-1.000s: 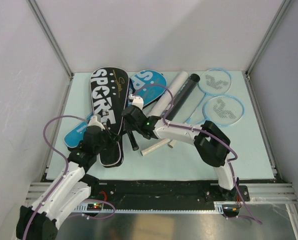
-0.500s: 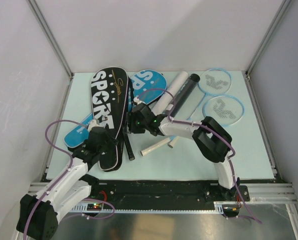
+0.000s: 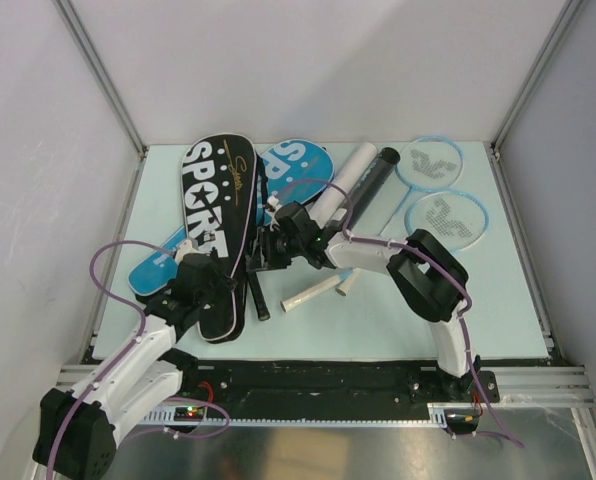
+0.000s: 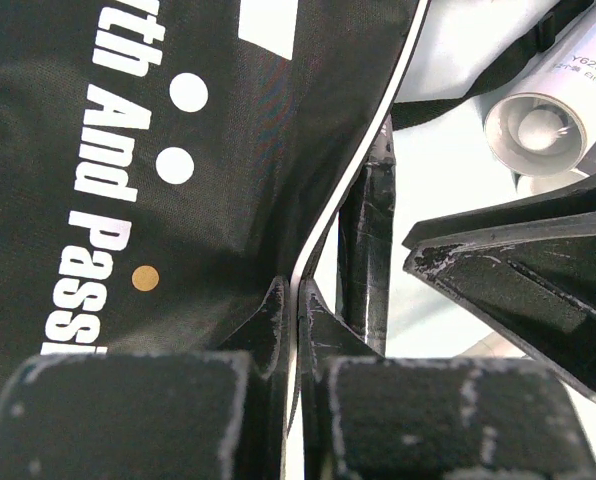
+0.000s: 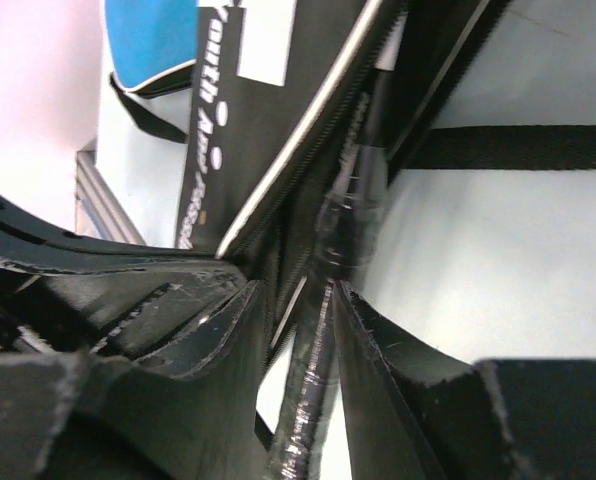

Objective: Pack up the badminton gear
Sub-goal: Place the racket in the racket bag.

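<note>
A black "SPORT" cover (image 3: 216, 200) lies over a blue cover (image 3: 296, 160) at the left. My left gripper (image 3: 221, 283) (image 4: 296, 295) is shut on the black cover's white-piped edge (image 4: 353, 175). A black racket handle (image 3: 259, 297) (image 5: 323, 340) sticks out beside that edge. My right gripper (image 3: 262, 257) (image 5: 296, 292) straddles the handle; the handle rests against one finger (image 5: 378, 340), with a gap on the other side. A white tube (image 3: 344, 180) and a black tube (image 3: 370, 188) lie side by side. Two light-blue rackets (image 3: 430, 162) (image 3: 446, 218) lie at the right.
Two white racket handles (image 3: 313, 292) (image 3: 344, 286) lie just right of my right gripper. A black strap (image 5: 518, 147) crosses the pale table (image 3: 378, 320). Grey walls close in the left, back and right; both arms crowd the left-centre.
The black handle has swung down and left, closer to the black cover's edge. My right wrist has shifted along it and its jaws have widened. The left gripper keeps its pinch.
</note>
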